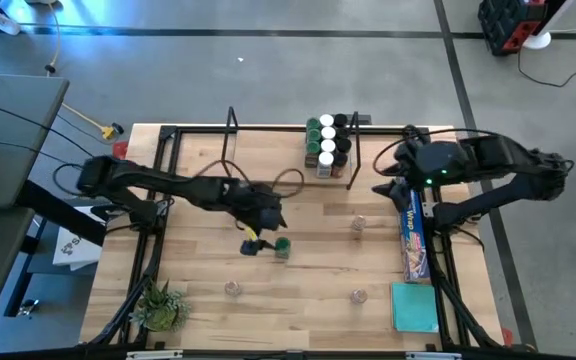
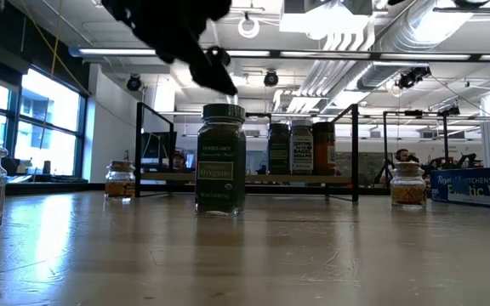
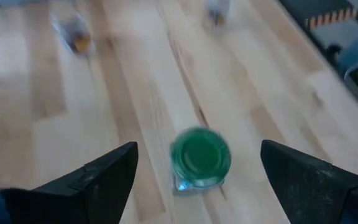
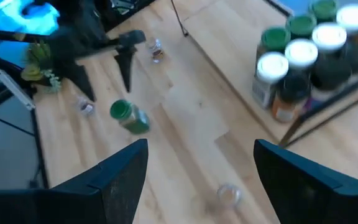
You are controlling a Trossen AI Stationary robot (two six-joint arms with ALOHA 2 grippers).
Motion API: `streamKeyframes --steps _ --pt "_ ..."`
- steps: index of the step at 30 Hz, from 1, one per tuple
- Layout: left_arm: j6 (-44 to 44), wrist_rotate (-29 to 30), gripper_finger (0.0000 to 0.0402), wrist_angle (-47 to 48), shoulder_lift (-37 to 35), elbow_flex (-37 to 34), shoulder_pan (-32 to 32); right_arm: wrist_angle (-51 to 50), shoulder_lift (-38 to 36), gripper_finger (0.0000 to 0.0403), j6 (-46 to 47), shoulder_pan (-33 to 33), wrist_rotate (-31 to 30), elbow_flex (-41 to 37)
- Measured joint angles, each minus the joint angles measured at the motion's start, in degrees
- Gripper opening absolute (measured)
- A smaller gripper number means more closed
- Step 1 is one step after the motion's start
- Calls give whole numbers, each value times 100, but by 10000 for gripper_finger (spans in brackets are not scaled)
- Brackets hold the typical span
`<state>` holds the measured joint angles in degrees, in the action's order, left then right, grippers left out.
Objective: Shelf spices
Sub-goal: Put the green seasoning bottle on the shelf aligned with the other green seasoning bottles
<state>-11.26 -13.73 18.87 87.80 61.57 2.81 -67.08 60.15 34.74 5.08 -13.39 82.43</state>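
A spice jar with a green lid (image 1: 282, 248) stands upright on the table near its middle. My left gripper (image 1: 264, 238) hangs open just above it, slanting down, a finger on either side (image 3: 107, 177) without touching the jar (image 3: 199, 155). The shelf (image 1: 268, 152) stands at the far middle, with several green-, white- and dark-lidded spices (image 1: 329, 140) standing together on its right end. My right gripper (image 4: 201, 146) is open and holds nothing, raised high near the shelf's right end (image 1: 393, 185). Three more jars (image 1: 358, 224) (image 1: 232, 288) (image 1: 358, 295) stand loose on the table.
A long blue box (image 1: 414, 232) lies along the table's right side, with a teal pad (image 1: 413, 306) nearer the front. A small green plant (image 1: 160, 306) stands at the near left corner. A black tube frame (image 1: 168, 135) edges the table. The shelf's left part is bare board.
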Motion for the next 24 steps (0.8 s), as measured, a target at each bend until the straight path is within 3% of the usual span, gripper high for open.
streamKeyframes --steps 13,20,24 --pt "-84 290 335 -505 1061 6 157 -646 -28 287 429 416 205 -9" --pt "32 775 335 -754 1125 7 355 -689 47 287 428 414 291 -11" --pt "583 868 335 -1560 1108 -322 417 -696 113 287 428 403 289 -11"
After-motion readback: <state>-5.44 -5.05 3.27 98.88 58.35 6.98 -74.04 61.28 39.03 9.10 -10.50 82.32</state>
